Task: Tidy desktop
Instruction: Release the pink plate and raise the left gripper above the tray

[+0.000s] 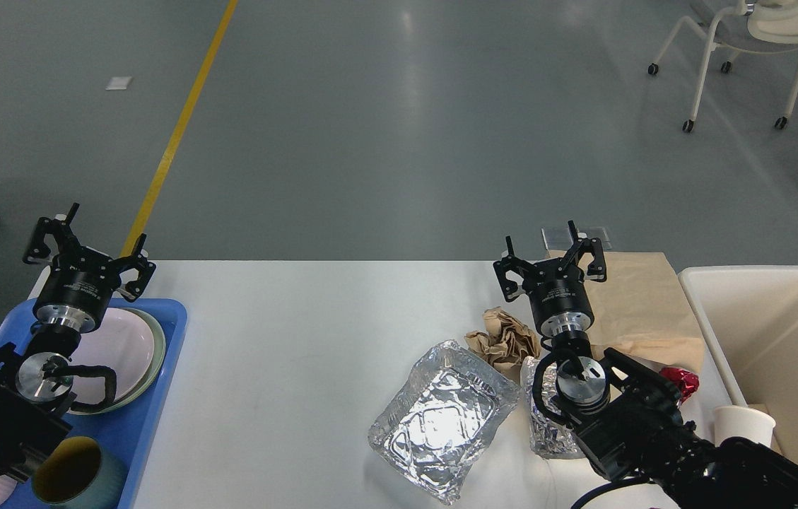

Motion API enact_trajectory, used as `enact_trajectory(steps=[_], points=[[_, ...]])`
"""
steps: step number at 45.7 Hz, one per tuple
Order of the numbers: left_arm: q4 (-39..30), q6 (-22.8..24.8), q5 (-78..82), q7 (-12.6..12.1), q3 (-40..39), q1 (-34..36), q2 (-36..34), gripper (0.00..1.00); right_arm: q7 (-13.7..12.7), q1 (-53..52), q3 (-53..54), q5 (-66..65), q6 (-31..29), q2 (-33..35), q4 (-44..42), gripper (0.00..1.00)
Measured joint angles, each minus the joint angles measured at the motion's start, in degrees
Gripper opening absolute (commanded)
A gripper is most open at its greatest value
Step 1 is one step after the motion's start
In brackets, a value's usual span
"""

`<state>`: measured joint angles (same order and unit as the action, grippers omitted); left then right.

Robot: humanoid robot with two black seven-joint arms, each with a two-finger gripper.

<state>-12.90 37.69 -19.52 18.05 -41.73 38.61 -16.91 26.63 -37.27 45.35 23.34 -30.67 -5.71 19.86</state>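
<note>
**Both grippers spread above a cluttered desktop**

The desktop [285, 332] fills the lower half of the head view. At its middle lies a foil tray [441, 417]. Right of the tray sit crumpled brown paper [505, 339], a second foil piece [547, 424], a flat paper bag [635, 297] and something red [681, 382], perhaps a wrapper. Farther right stand a white cup [741, 423] and a cream bin [773, 339]. Far left of the tray, a blue tray [158, 382] holds a plate [123, 346] and a mug [77, 474]. The left gripper [87, 244] and right gripper [550, 260] both stand wide apart, holding nothing.
</note>
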Motion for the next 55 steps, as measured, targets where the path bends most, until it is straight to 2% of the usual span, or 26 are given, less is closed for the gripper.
enact_trajectory(steps=[55], points=[[-0.1,0.5,-0.1,0.7,-1.1,-0.1,0.1,1.0,0.0,0.0,0.1,0.1,0.1,0.0,0.0,1.0]])
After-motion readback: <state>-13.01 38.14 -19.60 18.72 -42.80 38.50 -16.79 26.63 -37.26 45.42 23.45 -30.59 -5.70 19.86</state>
